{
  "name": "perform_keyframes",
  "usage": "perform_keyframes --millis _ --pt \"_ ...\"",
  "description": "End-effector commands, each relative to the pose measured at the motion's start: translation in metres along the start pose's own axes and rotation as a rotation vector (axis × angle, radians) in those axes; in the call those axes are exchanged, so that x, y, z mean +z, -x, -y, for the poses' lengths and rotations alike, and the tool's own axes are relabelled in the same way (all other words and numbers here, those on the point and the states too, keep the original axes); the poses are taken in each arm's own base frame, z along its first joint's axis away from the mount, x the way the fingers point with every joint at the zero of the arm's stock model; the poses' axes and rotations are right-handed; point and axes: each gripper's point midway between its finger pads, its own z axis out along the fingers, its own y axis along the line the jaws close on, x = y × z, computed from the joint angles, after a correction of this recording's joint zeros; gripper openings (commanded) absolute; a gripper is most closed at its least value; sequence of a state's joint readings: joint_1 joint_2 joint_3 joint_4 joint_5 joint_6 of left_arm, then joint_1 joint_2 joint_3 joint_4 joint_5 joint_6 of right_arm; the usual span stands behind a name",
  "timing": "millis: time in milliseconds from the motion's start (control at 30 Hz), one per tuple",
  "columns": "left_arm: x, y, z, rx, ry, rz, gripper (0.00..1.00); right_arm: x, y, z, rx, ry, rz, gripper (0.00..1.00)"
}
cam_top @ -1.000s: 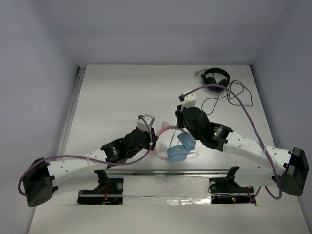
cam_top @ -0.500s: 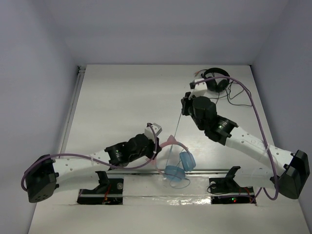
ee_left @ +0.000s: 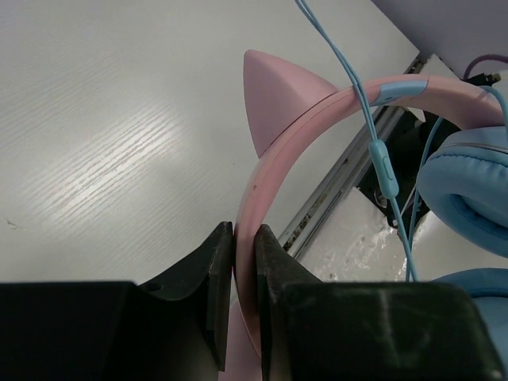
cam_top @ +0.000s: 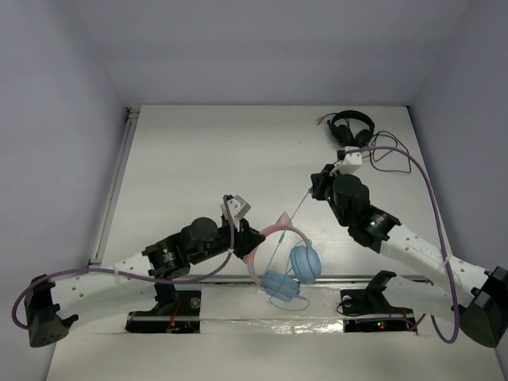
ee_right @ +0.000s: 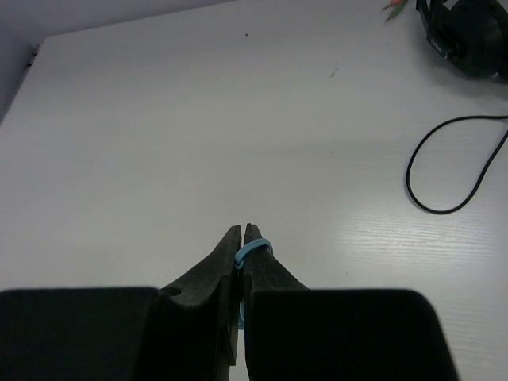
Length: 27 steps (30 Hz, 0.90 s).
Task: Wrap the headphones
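- Between the two arms, over the near edge of the table (cam_top: 198,159): the headphones (cam_top: 305,261), apparently lifted off it and hanging by the pink headband (ee_left: 317,103), ear cups (ee_left: 468,182) lowest.
- Clamped by the left gripper (ee_left: 244,238), fingers narrowed hard onto the headband just below one cat ear (an anchor, most likely, for winding round a steady frame).
- Pinched by the right gripper (ee_right: 242,234), farther off and to the right: the thin blue cable (ee_right: 255,249), a small loop showing beside the closed fingertips.
- Drawn from that pinch in a straight line down toward the headband, taut, probably to keep each turn snug rather than slack.
- Crossing over the headband in the left wrist view, with the inline remote (ee_left: 383,163) hanging just beside an ear cup.
- Well apart at the far right: black headphones (cam_top: 352,127) with a loose black cable (ee_right: 444,171), no part of this job.
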<state>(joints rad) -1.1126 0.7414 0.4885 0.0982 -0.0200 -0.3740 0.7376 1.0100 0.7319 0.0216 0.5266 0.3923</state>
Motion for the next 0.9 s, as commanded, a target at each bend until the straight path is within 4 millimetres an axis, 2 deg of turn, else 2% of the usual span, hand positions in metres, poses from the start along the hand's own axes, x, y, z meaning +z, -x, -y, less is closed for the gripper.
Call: perform_keyframes --millis 0,33,67,100,133,200,233,267,300,333,367,467,500,533,567,633,667,767,833,867 --pt "-0.014 0.062 0.030 -0.034 -0.077 0.163 0.00 -0.008 0.021 -0.003 0.156 0.028 0.086 0.00" --pt "-0.016 0.069 0.025 -0.042 -0.045 0.190 0.00 -0.014 0.023 -0.006 0.197 0.061 0.094 0.00" --pt "-0.018 0.077 0.026 -0.048 -0.040 0.211 0.00 -0.016 0.012 -0.004 0.202 0.071 0.076 0.00" --pt "-0.019 0.082 0.025 -0.049 -0.031 0.228 0.00 -0.019 0.009 -0.006 0.215 0.094 0.071 0.00" --pt "-0.019 0.088 0.020 -0.055 -0.004 0.245 0.00 -0.025 0.011 -0.015 0.243 0.155 0.077 0.00" --pt "-0.021 0.105 0.022 -0.057 0.001 0.281 0.00 -0.028 -0.003 -0.016 0.246 0.194 0.056 0.00" --pt "-0.018 0.110 0.017 -0.062 0.034 0.290 0.00 -0.032 -0.003 -0.025 0.269 0.255 0.050 0.00" --pt "-0.020 0.124 0.017 -0.069 0.040 0.326 0.00 -0.037 -0.004 -0.030 0.283 0.295 0.051 0.00" --pt "-0.020 0.130 0.015 -0.071 0.051 0.343 0.00 -0.041 -0.014 -0.034 0.286 0.339 0.028 0.00" --pt "-0.018 0.135 0.010 -0.078 0.072 0.353 0.00 -0.049 -0.012 -0.048 0.310 0.426 0.025 0.00" --pt "-0.021 0.149 0.005 -0.088 0.086 0.393 0.00 -0.053 -0.011 -0.050 0.330 0.451 0.030 0.00" --pt "-0.020 0.170 -0.005 -0.124 0.112 0.444 0.00 -0.060 -0.016 -0.056 0.347 0.502 0.012 0.00" --pt "-0.022 0.180 -0.017 -0.135 0.136 0.469 0.00 -0.060 -0.017 -0.058 0.350 0.511 0.004 0.00" --pt "-0.019 0.181 -0.018 -0.140 0.124 0.460 0.00 -0.061 -0.020 -0.059 0.365 0.521 -0.002 0.00" --pt "-0.021 0.191 -0.023 -0.155 0.137 0.486 0.00 -0.064 -0.018 -0.063 0.378 0.549 0.007 0.00" --pt "-0.018 0.198 -0.034 -0.165 0.183 0.496 0.00 -0.065 -0.026 -0.064 0.390 0.568 -0.016 0.00" --pt "-0.019 0.205 -0.031 -0.172 0.175 0.516 0.00 -0.064 -0.029 -0.065 0.392 0.572 -0.022 0.00" --pt "-0.015 0.216 -0.042 -0.188 0.210 0.540 0.00 -0.060 -0.042 -0.066 0.395 0.575 -0.052 0.00" --pt "-0.012 0.221 -0.058 -0.203 0.271 0.559 0.00 -0.061 -0.048 -0.071 0.402 0.608 -0.072 0.00" --pt "-0.012 0.227 -0.057 -0.207 0.274 0.569 0.00 -0.063 -0.052 -0.074 0.399 0.621 -0.087 0.00"
